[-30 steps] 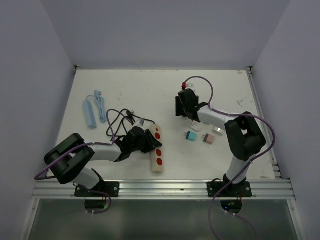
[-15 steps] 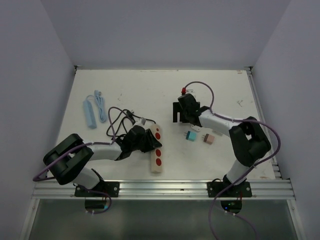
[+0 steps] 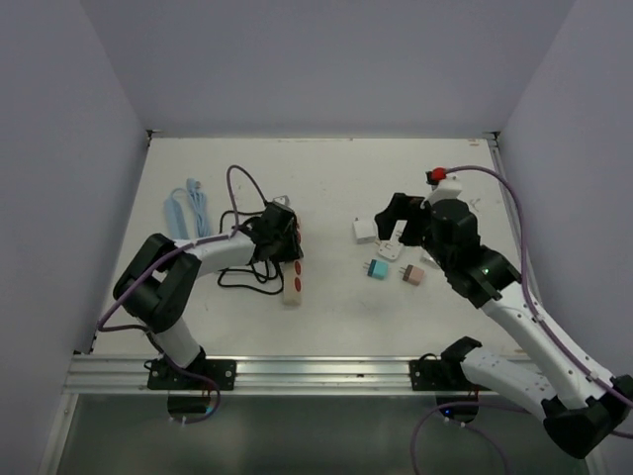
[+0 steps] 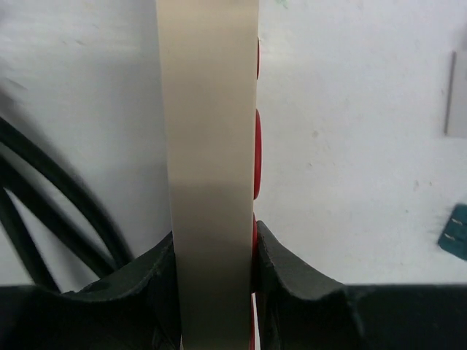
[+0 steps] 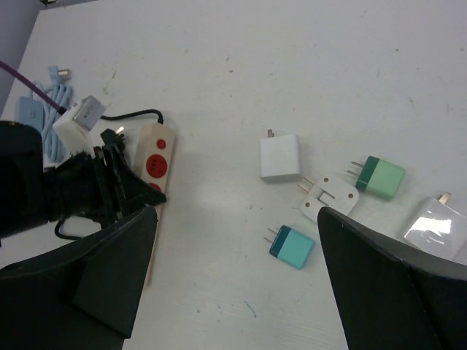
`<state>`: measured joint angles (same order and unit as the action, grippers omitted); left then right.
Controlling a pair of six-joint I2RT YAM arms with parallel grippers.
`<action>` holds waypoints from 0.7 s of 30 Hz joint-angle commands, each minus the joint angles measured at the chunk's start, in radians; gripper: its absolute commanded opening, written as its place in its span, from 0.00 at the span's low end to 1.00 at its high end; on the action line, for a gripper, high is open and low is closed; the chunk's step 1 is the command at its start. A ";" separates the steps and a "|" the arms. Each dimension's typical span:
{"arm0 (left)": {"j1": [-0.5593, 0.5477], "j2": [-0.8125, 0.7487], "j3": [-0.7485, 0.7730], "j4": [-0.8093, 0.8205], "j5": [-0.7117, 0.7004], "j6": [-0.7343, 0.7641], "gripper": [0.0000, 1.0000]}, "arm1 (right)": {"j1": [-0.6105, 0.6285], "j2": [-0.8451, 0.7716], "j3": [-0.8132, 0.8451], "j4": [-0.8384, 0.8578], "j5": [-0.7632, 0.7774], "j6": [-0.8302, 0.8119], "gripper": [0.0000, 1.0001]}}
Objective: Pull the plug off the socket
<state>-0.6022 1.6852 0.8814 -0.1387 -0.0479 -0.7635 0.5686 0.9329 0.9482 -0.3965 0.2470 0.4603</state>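
L to R: light blue strip point(image 3: 178, 213) far left; black cord point(image 3: 235, 269) looped beside it; L gripper point(image 3: 280, 237) pinches the beige socket point(image 3: 292, 285) by its long sides, table point(image 3: 326, 178) centre-left. White plug point(image 3: 364, 230) lies well apart from socket, near R gripper point(image 3: 391, 213), fingers spread wide; teal adapter point(image 3: 377, 268) & pink adapter point(image 3: 413, 274) close by.

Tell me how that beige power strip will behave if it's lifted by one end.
The power strip looks like a rigid plastic bar, so it should stay straight, not sag. Pinched near its middle by the left end effector, its free end may tilt down. Its black cord looks floppy and will probably trail behind.
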 commanded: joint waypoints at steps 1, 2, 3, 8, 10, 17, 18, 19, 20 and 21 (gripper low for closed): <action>0.085 0.054 0.073 -0.167 -0.075 0.147 0.20 | 0.002 -0.089 -0.034 -0.134 0.028 -0.003 0.96; 0.122 0.062 0.088 -0.176 -0.067 0.156 0.22 | 0.002 -0.141 -0.038 -0.148 0.038 -0.005 0.96; 0.137 0.077 0.105 -0.180 -0.058 0.165 0.28 | 0.002 -0.164 -0.046 -0.160 0.046 -0.005 0.96; 0.232 0.114 0.203 -0.183 0.028 0.213 0.64 | 0.002 -0.269 -0.057 -0.214 0.060 -0.009 0.97; 0.251 0.126 0.235 -0.188 0.042 0.220 0.72 | 0.002 -0.298 -0.051 -0.235 0.070 -0.014 0.97; 0.274 0.036 0.275 -0.203 0.163 0.214 0.82 | 0.002 -0.336 0.001 -0.309 0.104 -0.040 0.97; 0.275 -0.011 0.272 -0.203 0.174 0.213 0.83 | 0.002 -0.339 0.017 -0.315 0.112 -0.043 0.98; 0.275 -0.039 0.272 -0.211 0.189 0.208 0.86 | 0.002 -0.345 0.026 -0.332 0.127 -0.052 0.98; 0.275 -0.065 0.271 -0.216 0.195 0.207 0.87 | 0.002 -0.350 0.047 -0.338 0.135 -0.057 0.99; 0.275 -0.118 0.272 -0.222 0.203 0.207 0.87 | 0.002 -0.352 0.057 -0.347 0.144 -0.063 0.99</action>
<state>-0.3367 1.7149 1.1168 -0.3447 0.0937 -0.5797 0.5686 0.5995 0.9298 -0.7055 0.3401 0.4343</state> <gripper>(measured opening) 0.864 0.984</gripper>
